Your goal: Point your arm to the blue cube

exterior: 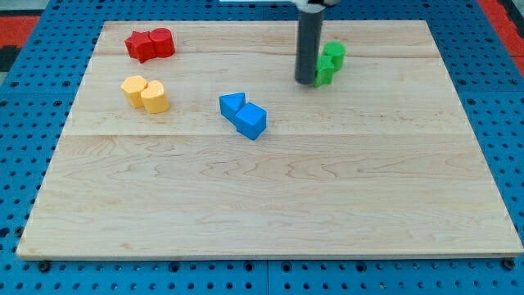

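The blue cube point(252, 120) lies a little left of the board's middle, touching a second blue block point(232, 105) at its upper left. My tip point(305, 80) is the lower end of a dark upright rod near the view's top. It stands up and to the right of the blue cube, well apart from it. The tip is right beside the left of two green blocks point(330, 62), touching or nearly touching them.
Two red blocks point(150, 43) sit together at the top left of the wooden board point(270, 205). Two yellow blocks point(146, 93) sit together below them. A blue pegboard surface point(24, 123) surrounds the board.
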